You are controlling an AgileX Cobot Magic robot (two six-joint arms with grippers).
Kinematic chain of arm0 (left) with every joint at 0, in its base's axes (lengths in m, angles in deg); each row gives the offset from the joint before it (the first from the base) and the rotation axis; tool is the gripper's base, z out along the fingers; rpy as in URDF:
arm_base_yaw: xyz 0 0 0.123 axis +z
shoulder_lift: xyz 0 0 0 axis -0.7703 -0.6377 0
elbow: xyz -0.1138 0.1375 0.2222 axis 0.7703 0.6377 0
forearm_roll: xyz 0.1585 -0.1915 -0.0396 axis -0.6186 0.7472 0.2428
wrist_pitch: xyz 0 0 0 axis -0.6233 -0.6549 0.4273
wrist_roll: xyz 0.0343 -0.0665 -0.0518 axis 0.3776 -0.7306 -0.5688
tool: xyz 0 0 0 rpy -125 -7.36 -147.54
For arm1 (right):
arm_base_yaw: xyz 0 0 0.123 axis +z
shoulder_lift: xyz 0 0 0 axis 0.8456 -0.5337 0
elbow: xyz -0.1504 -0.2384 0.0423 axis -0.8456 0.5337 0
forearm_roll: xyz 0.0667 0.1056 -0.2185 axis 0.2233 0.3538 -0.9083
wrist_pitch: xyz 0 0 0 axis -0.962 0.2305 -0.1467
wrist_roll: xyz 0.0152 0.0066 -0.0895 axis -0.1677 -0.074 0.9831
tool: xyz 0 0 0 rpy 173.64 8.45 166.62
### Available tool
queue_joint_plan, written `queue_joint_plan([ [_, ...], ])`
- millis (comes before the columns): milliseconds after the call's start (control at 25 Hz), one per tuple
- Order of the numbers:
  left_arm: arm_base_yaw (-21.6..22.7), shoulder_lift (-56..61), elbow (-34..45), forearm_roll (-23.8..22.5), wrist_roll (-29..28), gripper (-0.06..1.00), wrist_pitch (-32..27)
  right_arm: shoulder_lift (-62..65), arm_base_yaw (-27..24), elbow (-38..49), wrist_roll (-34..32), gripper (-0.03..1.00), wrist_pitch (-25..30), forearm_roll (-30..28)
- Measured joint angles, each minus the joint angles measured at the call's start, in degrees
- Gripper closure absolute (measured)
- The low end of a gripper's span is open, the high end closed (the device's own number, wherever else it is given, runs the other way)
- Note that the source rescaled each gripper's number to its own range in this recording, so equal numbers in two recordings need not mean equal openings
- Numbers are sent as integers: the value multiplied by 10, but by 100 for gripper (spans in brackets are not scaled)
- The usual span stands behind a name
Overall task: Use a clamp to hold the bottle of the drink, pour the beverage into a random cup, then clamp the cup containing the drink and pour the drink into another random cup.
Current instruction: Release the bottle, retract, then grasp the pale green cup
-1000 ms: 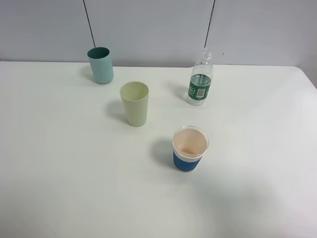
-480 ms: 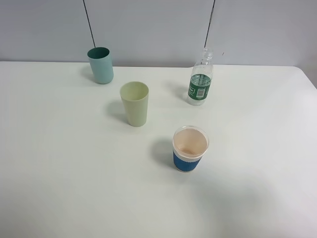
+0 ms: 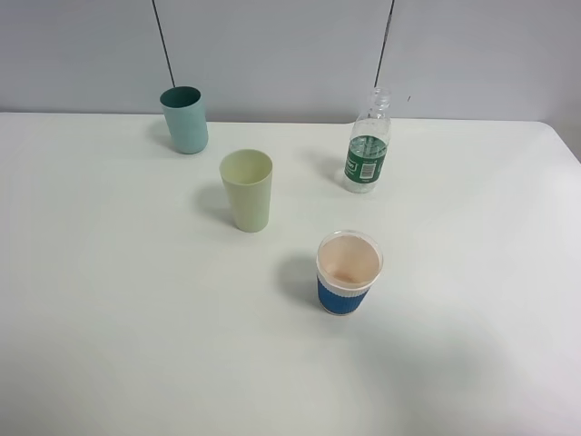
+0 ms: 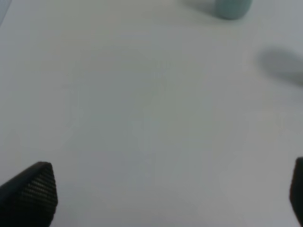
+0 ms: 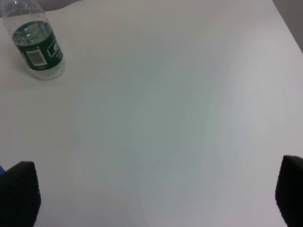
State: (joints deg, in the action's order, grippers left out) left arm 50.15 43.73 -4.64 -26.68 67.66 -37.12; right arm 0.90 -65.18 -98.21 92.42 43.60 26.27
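The clear bottle [image 3: 367,145] with a green label stands uncapped at the back right of the white table [image 3: 109,318]; it also appears in the right wrist view as the bottle [image 5: 35,47]. A pale yellow-green cup [image 3: 247,190] stands upright near the middle. A short cup with a dark blue band [image 3: 348,272] stands in front of it, to the right. No arm shows in the high view. My left gripper [image 4: 173,194] is open over bare table, and my right gripper [image 5: 156,194] is open too, some way from the bottle. The beverage fills the bottle's lower part.
A teal cylindrical cup [image 3: 184,119] stands at the back left, and its base shows as the teal cup [image 4: 232,7] in the left wrist view. A grey wall with two thin dark cables [image 3: 164,41] runs behind the table.
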Motion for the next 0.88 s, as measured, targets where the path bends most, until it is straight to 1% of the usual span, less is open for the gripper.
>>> queue_joint_plan([
  [200, 0, 0, 0, 0, 0, -6, 0, 0, 23, 0, 0, -3, 0, 0],
  [880, 0, 0, 0, 0, 0, -6, 0, 0, 23, 0, 0, -3, 0, -4],
])
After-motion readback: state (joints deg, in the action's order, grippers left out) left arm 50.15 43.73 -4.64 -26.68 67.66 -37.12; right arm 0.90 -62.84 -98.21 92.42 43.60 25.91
